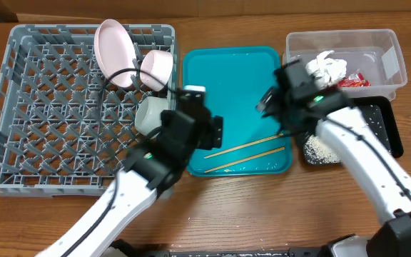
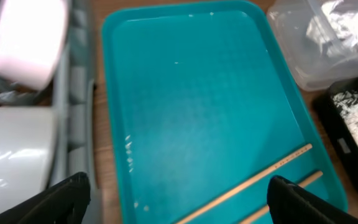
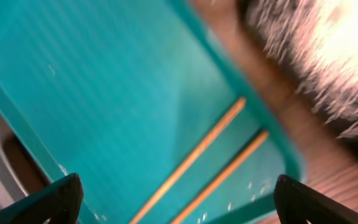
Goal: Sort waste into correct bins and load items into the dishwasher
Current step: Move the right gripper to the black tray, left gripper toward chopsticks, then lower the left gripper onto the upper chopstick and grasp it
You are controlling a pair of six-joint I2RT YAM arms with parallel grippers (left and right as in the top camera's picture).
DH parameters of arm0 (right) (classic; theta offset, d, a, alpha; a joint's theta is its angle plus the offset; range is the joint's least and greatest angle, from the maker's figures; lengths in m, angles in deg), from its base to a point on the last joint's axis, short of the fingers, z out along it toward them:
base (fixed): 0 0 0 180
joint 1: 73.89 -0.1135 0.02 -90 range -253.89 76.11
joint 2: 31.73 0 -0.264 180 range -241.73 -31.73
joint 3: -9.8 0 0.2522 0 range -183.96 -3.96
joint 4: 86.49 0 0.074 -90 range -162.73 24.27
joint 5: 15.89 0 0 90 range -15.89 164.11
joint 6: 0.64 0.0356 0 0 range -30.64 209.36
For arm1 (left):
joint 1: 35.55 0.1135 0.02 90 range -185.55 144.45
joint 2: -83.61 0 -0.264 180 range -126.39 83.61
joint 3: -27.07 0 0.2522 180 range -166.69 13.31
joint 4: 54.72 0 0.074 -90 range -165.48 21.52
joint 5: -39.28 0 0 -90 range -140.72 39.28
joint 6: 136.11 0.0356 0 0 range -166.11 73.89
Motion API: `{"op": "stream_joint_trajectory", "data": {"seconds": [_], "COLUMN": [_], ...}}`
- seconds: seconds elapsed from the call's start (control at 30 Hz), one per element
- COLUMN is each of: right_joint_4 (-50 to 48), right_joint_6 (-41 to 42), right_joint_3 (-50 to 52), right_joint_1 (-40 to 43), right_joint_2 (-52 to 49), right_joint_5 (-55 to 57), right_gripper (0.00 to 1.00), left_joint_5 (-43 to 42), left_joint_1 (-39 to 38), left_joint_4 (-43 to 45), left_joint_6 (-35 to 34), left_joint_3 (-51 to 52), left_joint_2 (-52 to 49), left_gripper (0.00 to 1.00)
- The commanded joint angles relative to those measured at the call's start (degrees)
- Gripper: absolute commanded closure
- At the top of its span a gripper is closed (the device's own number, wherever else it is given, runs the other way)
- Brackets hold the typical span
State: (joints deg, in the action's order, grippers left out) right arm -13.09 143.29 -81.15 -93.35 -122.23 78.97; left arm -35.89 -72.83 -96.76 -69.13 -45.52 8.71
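The left gripper [image 2: 179, 193] and right gripper [image 3: 178, 190] both gape empty above the teal tray [image 1: 227, 78]. The chopsticks [image 1: 245, 145] lie at its lower right. If both reach together, the arms could clash or nudge the thin sticks away.

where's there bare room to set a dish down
Free: the teal plastic tray, bare from its far rim down to the two wooden chopsticks near its front right corner; and the left grid of the grey plastic dish rack. Crowded: the rack's far right corner, with a round pale plate and a pink and a white bowl, and the clear plastic tub of waste.
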Motion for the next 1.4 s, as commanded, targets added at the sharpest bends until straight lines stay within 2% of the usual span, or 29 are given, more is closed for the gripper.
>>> {"op": "stream_joint_trajectory", "data": {"seconds": [0.0,0.1,0.2,0.4,0.47,0.6,0.87,0.97,1.37], "right_joint_4": [3.04,5.81,7.69,10.73,11.04,10.99,10.97,10.97,10.97], "right_joint_6": [-3.48,-5.60,-6.47,-6.45,-6.43,-6.43,-6.43,-6.43,-6.43], "right_joint_3": [-5.01,-6.78,-6.99,-6.99,-6.99,-6.99,-6.99,-6.99,-6.99], "right_joint_1": [3.69,7.10,11.04,16.15,16.61,16.59,16.59,16.59,16.59], "right_joint_2": [0.48,0.48,0.48,0.48,0.48,0.48,0.48,0.48,0.48], "right_joint_5": [3.78,4.37,4.66,5.20,5.18,5.18,5.18,5.18,5.18], "right_gripper": [0.00,0.00,0.00,0.00,0.00,0.00,0.00,0.00,0.00], "left_joint_5": [0.83,0.74,-1.29,-7.78,-9.44,-11.41,-13.90,-13.84,-12.92], "left_joint_1": [-1.81,-3.45,-4.98,-5.79,-5.77,-5.77,-5.86,-5.84,-5.88], "left_joint_4": [4.44,9.05,8.31,-3.58,-7.43,-10.91,-14.43,-14.51,-14.75], "left_joint_6": [5.62,8.96,15.02,30.14,34.14,37.97,44.61,45.20,48.41], "left_joint_3": [0.09,-0.72,-5.09,-18.64,-21.90,-24.22,-24.20,-24.20,-24.20], "left_joint_2": [-6.97,-12.39,-18.18,-29.75,-32.50,-35.17,-37.27,-39.17,-40.94], "left_gripper": [0.08,0.00,0.00,0.00,0.04,0.20,0.24,0.30,0.46]}}
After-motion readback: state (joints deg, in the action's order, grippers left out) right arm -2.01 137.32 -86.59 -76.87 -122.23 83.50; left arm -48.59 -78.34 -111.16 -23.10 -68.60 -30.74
